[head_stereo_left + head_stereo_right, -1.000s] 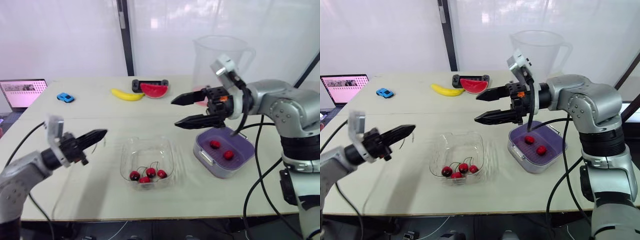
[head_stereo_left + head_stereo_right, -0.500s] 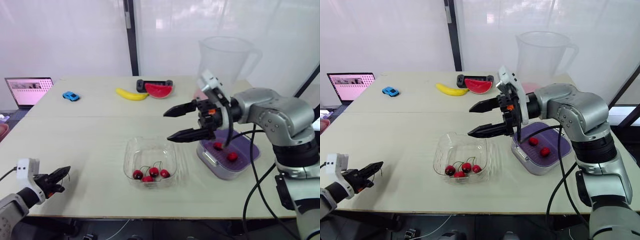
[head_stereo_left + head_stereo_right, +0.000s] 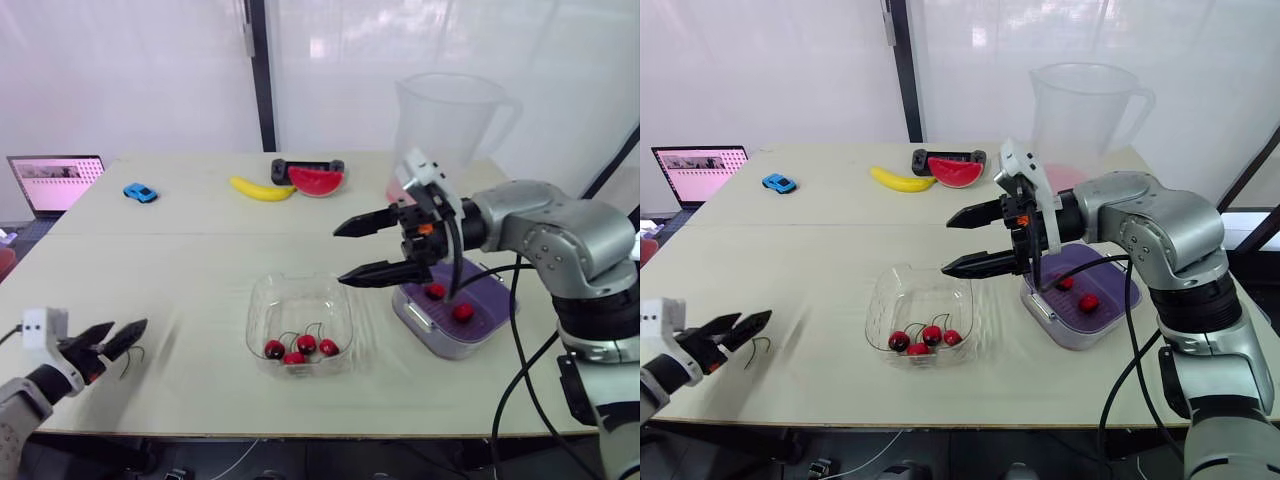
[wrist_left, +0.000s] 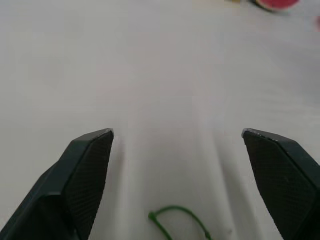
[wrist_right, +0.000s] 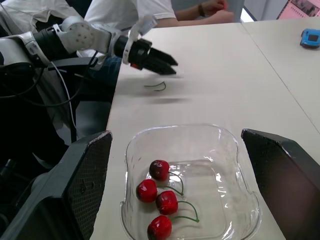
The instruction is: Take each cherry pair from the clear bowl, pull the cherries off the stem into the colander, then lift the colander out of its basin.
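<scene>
Right gripper hovers with its two black fingers spread wide and holding nothing, above the table between the clear plastic bowl and the purple perforated colander, which sits inside its grey basin.

Left gripper is well apart at the near left edge of the pale table. It too is open and empty, with a bare green stem lying just beside its tips.

Four glossy red cherries rest in the near part of the bowl, their thin stems curving upward. Two loose cherries already lie in the colander.

The step in hand looks like fetching the next pair. It would go best if the right gripper drops straight down inside the rim and closes on one fruit, or on the arch where two stems meet, keeping clear of the wall. The bowl seems thin, light and slick, so a nudge could slide it. The cherries are round, smooth and hard-looking, likely to roll or squirt out of a pinch, so a slow, centred closing seems wise. The stems are wiry and slender, hard to catch alone. The left gripper will need to come across to take the other end for the pull.
</scene>
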Action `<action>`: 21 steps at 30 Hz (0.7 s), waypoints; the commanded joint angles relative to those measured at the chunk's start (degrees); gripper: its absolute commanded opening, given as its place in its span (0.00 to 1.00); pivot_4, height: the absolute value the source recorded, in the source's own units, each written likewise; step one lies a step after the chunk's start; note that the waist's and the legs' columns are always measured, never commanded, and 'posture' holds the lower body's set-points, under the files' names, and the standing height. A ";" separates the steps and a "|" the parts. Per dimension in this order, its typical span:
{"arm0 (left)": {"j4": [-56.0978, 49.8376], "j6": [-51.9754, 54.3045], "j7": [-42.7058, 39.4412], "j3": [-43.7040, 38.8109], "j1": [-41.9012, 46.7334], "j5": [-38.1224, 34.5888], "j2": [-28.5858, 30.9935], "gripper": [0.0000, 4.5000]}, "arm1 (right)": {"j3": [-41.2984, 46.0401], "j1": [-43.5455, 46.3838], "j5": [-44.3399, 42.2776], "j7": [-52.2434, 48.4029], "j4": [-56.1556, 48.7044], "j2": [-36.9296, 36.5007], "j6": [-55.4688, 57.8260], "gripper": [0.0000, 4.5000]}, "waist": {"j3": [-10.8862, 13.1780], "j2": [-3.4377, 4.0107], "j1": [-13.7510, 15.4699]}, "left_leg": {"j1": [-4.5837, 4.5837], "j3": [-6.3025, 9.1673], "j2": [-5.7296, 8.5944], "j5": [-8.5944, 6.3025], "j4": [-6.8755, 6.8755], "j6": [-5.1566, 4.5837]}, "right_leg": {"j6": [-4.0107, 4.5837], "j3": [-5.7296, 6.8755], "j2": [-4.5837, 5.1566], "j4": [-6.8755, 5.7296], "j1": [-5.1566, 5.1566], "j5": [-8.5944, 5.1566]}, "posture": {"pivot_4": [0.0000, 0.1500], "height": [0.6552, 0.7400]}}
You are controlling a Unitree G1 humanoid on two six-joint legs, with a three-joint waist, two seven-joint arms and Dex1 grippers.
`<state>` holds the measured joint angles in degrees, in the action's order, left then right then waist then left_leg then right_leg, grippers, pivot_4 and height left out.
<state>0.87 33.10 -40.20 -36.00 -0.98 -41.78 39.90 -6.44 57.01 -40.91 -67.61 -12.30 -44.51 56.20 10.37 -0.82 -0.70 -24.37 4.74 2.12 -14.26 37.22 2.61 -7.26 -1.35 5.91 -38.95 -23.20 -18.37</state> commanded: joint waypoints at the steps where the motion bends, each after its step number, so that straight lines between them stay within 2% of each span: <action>1: -5.69 -1.51 -3.86 -3.15 3.79 -2.76 5.01 1.00 | 3.68 -0.68 -2.46 0.08 -2.62 -2.69 2.09 1.00 | 0.01 -0.03 0.12 | -0.02 0.02 0.00 0.00 0.00 0.00 | 0.00 0.01 0.00 0.01 0.00 0.00 | 1.00 1.00; 5: -10.64 1.92 -11.05 0.80 8.81 -5.94 12.19 1.00 | 4.48 -2.79 -3.48 0.66 -4.88 -5.45 4.04 1.00 | 0.02 -0.02 -0.08 | -0.02 0.00 0.02 0.00 -0.01 0.00 | 0.00 0.02 0.01 0.04 0.02 0.00 | 1.00 1.00; 8: -15.38 3.75 -20.51 4.92 9.31 -6.65 20.00 1.00 | 3.46 -4.73 -3.33 0.44 -7.91 -7.56 4.38 1.00 | 0.03 0.01 -0.38 | 0.00 -0.05 -0.01 0.00 -0.08 0.00 | 0.00 -0.01 -0.02 0.07 0.00 0.00 | 1.00 1.00; 11: -14.93 4.63 -25.65 6.41 11.48 -7.48 24.42 1.00 | 2.99 -5.80 -3.17 2.78 -10.28 -7.24 5.10 1.00 | 0.11 0.16 -0.99 | 0.02 -0.12 -0.01 0.00 -0.15 0.00 | 0.00 -0.06 -0.09 0.07 -0.06 0.00 | 1.00 1.00; 14: -15.02 5.40 -28.14 7.81 12.51 -7.75 25.63 1.00 | 1.78 -6.94 0.70 6.28 -12.33 -7.70 2.85 1.00 | 0.12 0.17 -1.49 | 0.02 -0.10 -0.02 0.00 -0.15 0.00 | 0.03 -0.05 -0.19 0.04 -0.06 -0.02 | 1.00 1.00; 17: -14.90 3.49 -27.49 9.74 13.21 -5.41 24.05 1.00 | -1.63 -4.57 4.40 9.14 -11.60 -6.55 2.54 1.00 | 0.12 0.17 -1.76 | 0.02 -0.10 -0.02 0.00 -0.13 -0.01 | 0.02 -0.05 -0.20 0.04 -0.05 -0.02 | 1.00 1.00; 19: -11.95 -2.96 -25.97 11.69 13.75 1.03 22.86 1.00 | -6.47 1.70 6.71 10.59 -8.63 -4.16 5.90 1.00 | 0.13 0.19 -1.92 | 0.01 -0.09 -0.02 0.00 -0.13 -0.01 | 0.02 -0.05 -0.20 0.01 -0.06 -0.02 | 1.00 1.00; 21: -10.88 -4.54 -24.98 11.99 14.56 2.32 21.44 1.00 | -11.11 8.15 7.44 9.44 -5.40 -1.87 9.71 1.00 | 0.18 0.27 -2.18 | 0.04 -0.17 -0.03 0.00 -0.13 -0.01 | 0.04 -0.09 -0.25 -0.02 -0.15 -0.01 | 1.00 1.00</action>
<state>-10.76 31.33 -65.97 -23.27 12.60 -41.38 61.41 -15.99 61.37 -34.36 -57.89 -18.49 -46.97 63.90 10.55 -0.55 -2.88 -24.33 4.56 2.09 -14.26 37.07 2.61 -7.21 -1.44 5.64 -39.00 -23.37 -18.38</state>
